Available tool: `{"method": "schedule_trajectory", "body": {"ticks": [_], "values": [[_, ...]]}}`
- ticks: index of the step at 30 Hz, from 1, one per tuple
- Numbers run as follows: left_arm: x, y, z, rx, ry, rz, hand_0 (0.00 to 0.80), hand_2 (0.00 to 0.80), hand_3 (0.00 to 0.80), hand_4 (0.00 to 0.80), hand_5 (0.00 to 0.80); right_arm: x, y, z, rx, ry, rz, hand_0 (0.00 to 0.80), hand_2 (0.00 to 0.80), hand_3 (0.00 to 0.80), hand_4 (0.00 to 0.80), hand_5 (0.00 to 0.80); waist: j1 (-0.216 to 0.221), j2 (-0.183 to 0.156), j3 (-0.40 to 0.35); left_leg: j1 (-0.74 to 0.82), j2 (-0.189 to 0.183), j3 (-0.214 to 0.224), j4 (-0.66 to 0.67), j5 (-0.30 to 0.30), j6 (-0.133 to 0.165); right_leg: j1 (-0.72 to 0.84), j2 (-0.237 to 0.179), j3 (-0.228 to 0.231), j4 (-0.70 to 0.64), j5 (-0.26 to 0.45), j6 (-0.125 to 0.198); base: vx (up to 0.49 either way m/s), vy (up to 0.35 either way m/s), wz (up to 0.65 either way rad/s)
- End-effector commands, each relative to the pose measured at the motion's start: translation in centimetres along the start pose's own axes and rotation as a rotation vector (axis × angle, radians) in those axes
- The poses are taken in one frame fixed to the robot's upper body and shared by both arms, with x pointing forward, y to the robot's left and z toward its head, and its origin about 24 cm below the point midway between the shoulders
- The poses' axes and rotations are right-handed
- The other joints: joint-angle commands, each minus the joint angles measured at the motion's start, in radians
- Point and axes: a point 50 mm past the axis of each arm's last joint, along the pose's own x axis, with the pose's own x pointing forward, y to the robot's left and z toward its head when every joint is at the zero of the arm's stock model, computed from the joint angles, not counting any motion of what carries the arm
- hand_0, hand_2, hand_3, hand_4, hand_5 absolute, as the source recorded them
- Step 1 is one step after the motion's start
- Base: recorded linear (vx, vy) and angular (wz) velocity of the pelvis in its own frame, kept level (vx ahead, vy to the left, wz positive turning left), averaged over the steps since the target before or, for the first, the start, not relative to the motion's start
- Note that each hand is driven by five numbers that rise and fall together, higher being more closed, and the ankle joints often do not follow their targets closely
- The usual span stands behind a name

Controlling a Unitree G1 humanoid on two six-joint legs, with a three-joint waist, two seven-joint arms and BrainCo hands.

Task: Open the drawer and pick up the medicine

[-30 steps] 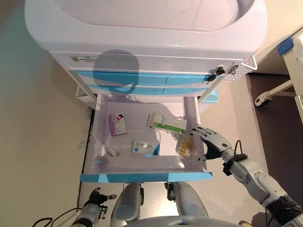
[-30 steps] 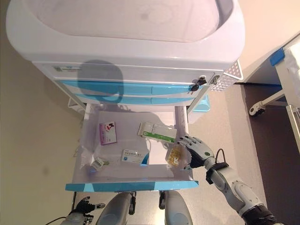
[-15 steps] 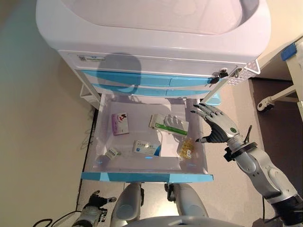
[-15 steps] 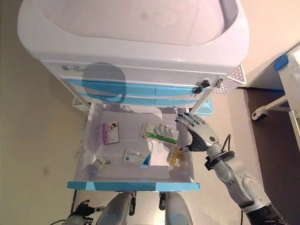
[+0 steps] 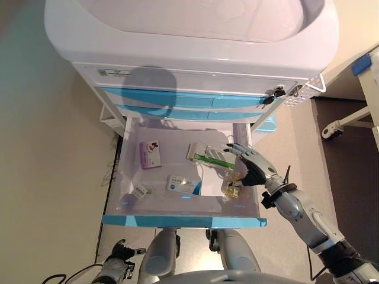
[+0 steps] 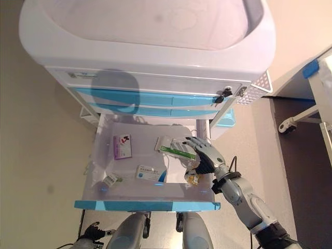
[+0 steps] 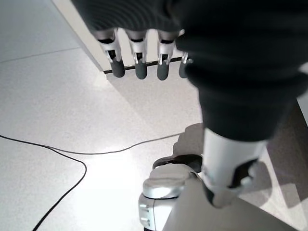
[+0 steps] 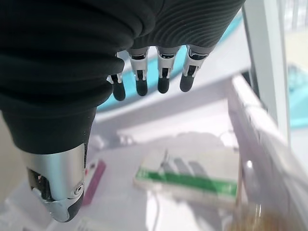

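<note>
A white medical cart with blue drawer fronts (image 5: 195,100) fills the upper half of both eye views. Its lowest white drawer with a blue front edge (image 5: 183,220) stands pulled open in the middle of the frame. Inside lie a white-and-green medicine box (image 5: 208,156) toward the back right, a pink-and-white box (image 5: 148,154) at the back left, a white-and-blue box (image 5: 181,184) near the front centre, a small white vial (image 5: 139,191) at the front left, and a clear packet of amber ampoules (image 5: 232,183) at the front right. The right hand (image 5: 251,167) reaches in over the drawer's right wall, fingers (image 8: 162,77) straight and spread, holding nothing, above the green box and the ampoules. The left hand (image 7: 139,60) hangs by the floor (image 7: 57,115) at lower left, fingers relaxed and empty.
</note>
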Motion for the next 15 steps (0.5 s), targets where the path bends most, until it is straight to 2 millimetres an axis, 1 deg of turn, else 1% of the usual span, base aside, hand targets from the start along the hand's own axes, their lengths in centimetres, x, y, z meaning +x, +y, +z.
{"method": "schedule_trajectory", "body": {"ticks": [1, 8, 13, 15], "values": [[-0.1, 0.5, -1.1, 0.002, 0.042, 0.031, 0.000, 0.000, 0.000, 0.000, 0.000, 1.2, 0.0, 1.8, 0.057, -0.067, -0.016, 0.000, 0.000, 0.000, 0.000, 0.000, 0.014, -0.022, -0.020, -0.016, -0.056, 0.002, 0.030, -0.043, 0.033, -0.012, -0.039, 0.021, -0.004, 0.086, 0.087, 0.000, 0.000, 0.00], [-0.1, 0.1, -1.3, 0.012, 0.047, 0.022, 0.000, 0.000, 0.000, 0.000, 0.000, 1.5, 2.0, 1.1, 0.082, -0.010, 0.059, 0.000, 0.000, 0.000, 0.000, 0.000, 0.017, -0.012, -0.020, -0.013, -0.058, 0.001, 0.026, -0.042, 0.034, -0.014, -0.041, 0.022, -0.003, 0.087, 0.086, 0.000, 0.000, 0.00], [-0.2, 0.0, -1.4, 0.015, 0.054, 0.022, 0.000, 0.000, 0.000, 0.000, 0.000, 1.4, 2.9, 0.5, 0.094, 0.033, 0.079, 0.000, 0.000, 0.000, 0.000, 0.000, 0.015, -0.009, -0.023, -0.013, -0.058, 0.003, 0.026, -0.042, 0.035, -0.013, -0.041, 0.024, -0.002, 0.086, 0.086, 0.000, 0.000, 0.00], [-0.2, -0.2, -1.5, 0.018, 0.056, 0.016, 0.000, 0.000, 0.000, 0.000, 0.000, 1.3, 3.0, 0.1, 0.067, 0.049, 0.085, 0.000, 0.000, 0.000, 0.000, 0.000, 0.015, -0.008, -0.024, -0.012, -0.060, 0.003, 0.028, -0.043, 0.036, -0.014, -0.040, 0.026, 0.001, 0.086, 0.087, 0.000, 0.000, 0.00]]}}
